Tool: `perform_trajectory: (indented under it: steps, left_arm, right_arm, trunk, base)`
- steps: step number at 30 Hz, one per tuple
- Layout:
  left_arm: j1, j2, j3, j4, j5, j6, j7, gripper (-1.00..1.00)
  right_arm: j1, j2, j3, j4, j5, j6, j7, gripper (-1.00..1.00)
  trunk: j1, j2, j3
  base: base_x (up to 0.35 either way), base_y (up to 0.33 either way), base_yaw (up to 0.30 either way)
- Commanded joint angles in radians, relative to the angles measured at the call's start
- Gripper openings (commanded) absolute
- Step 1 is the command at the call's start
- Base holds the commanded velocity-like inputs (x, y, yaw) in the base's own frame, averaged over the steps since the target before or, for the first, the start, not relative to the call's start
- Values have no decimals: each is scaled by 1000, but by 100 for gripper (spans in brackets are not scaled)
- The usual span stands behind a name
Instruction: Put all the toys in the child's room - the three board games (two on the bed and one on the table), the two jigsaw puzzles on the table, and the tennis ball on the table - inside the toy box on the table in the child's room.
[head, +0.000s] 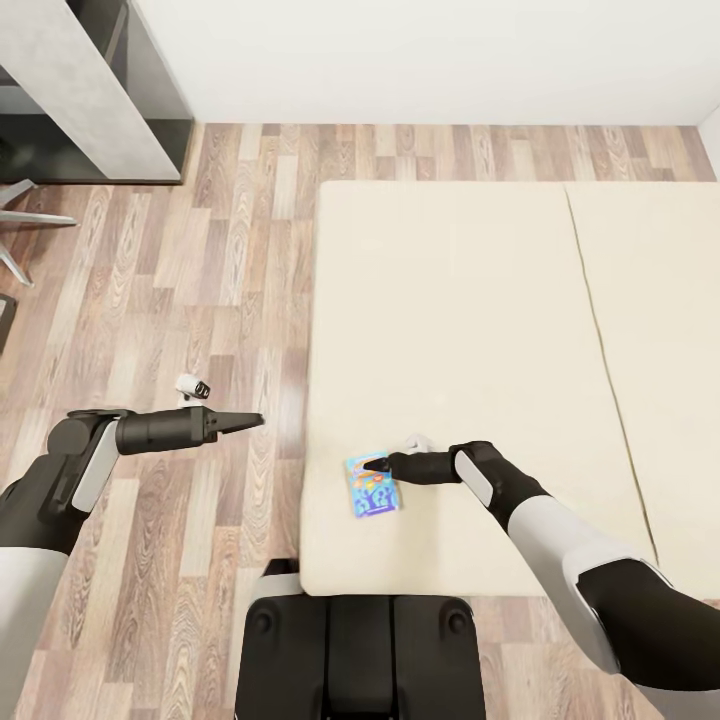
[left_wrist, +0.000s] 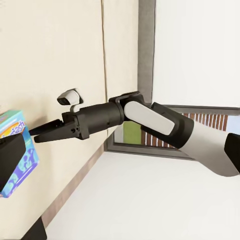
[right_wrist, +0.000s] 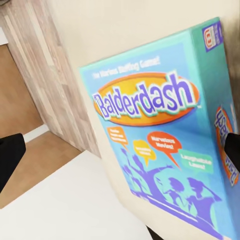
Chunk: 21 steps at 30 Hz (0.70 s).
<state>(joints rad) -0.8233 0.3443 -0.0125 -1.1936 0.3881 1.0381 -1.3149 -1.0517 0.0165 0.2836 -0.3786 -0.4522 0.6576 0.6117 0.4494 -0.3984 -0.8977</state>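
Shelf unit shows at the far left corner of the room, well apart from the bed (head: 480, 330). Left gripper (head: 250, 421) hangs over the plank floor (head: 200, 250), its fingers spread wide, holding nothing. Right of it, the blue board game (head: 373, 486) lies flat near the bed's front edge. The right gripper (head: 375, 464) reaches over the box's upper end, fingers spread to either side and not yet clenched. The box is thin and flat on a soft mattress: a shallow pinch may slip off, or a push may slide it toward the edge and onto the floor.
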Motion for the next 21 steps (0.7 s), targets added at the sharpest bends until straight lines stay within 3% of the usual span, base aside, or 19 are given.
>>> perform_trajectory:
  steps: [1, 21]
  left_arm:
    - [0, 1, -1, 0, 3, 8, -1, 100]
    - [0, 1, -2, 0, 3, 8, -1, 100]
  right_arm:
    - [-1, 0, 4, 0, -4, 4, 0, 100]
    - [-1, -3, 4, 0, -5, 9, 2, 100]
  trunk:
    - [1, -2, -1]
    - [1, -2, -1]
  base:
    - [0, 113, 0]
    - [0, 21, 0]
